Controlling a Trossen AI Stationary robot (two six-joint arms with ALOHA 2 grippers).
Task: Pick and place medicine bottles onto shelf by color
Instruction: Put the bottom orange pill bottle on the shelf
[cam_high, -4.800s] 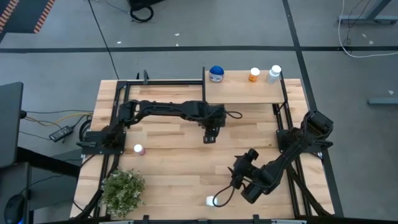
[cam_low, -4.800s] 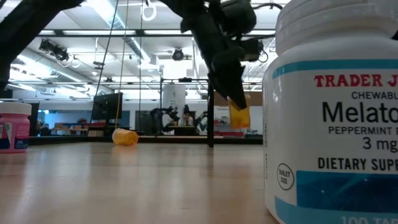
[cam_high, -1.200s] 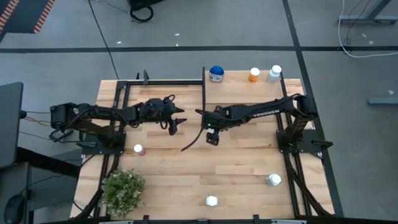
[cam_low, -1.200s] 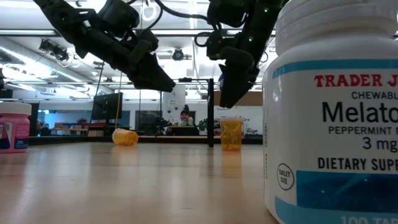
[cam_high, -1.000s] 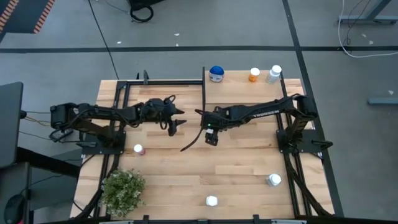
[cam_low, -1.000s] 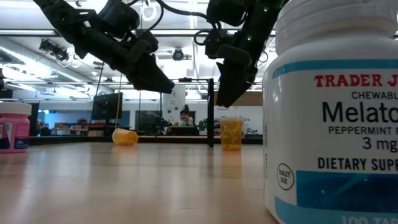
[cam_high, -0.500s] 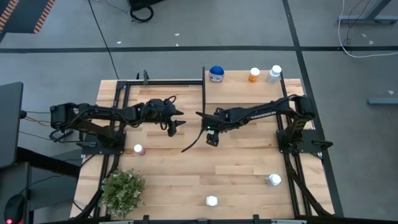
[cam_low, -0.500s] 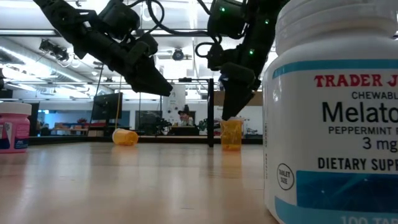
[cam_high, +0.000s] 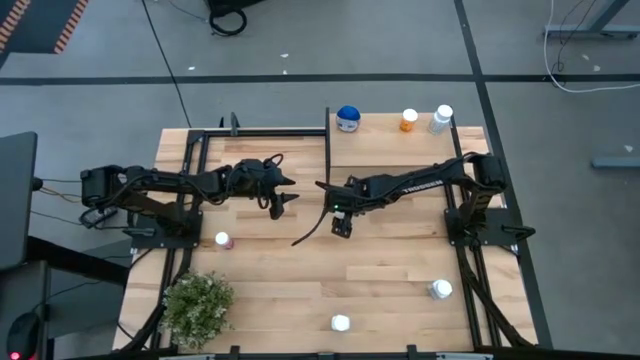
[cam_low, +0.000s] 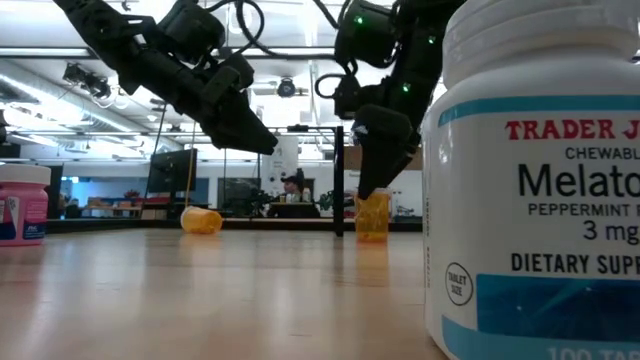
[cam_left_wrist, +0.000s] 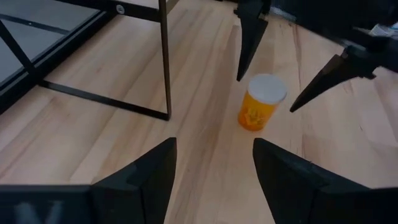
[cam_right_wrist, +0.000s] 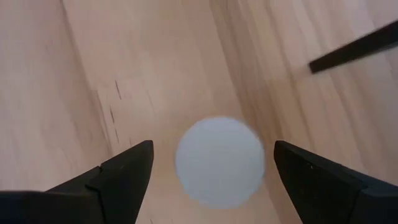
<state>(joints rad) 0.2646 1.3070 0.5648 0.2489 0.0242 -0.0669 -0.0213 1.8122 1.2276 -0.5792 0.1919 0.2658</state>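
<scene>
An orange medicine bottle (cam_left_wrist: 259, 106) with a white cap (cam_right_wrist: 219, 160) stands upright on the tabletop, in front of the shelf (cam_high: 395, 152). My right gripper (cam_right_wrist: 213, 146) is open and points down over it, one finger on each side of the cap without touching, as the low view (cam_low: 375, 185) also shows. My left gripper (cam_left_wrist: 214, 163) is open, hangs above the table left of this bottle (cam_high: 283, 203) and faces it. On the shelf stand a blue bottle (cam_high: 348, 119), an orange one (cam_high: 408, 121) and a white one (cam_high: 441, 119).
On the tabletop stand a pinkish bottle (cam_high: 223, 240), a white bottle (cam_high: 341, 323) and another white one (cam_high: 440, 290). A second orange bottle (cam_low: 201, 220) lies on its side. A potted plant (cam_high: 198, 305) occupies the near left corner. A black frame post (cam_left_wrist: 164, 59) rises nearby.
My right gripper has come down toward the orange bottle, shifting away from the near edge, so its open fingers now reach the level of the cap. The bottle has stayed upright in place.
</scene>
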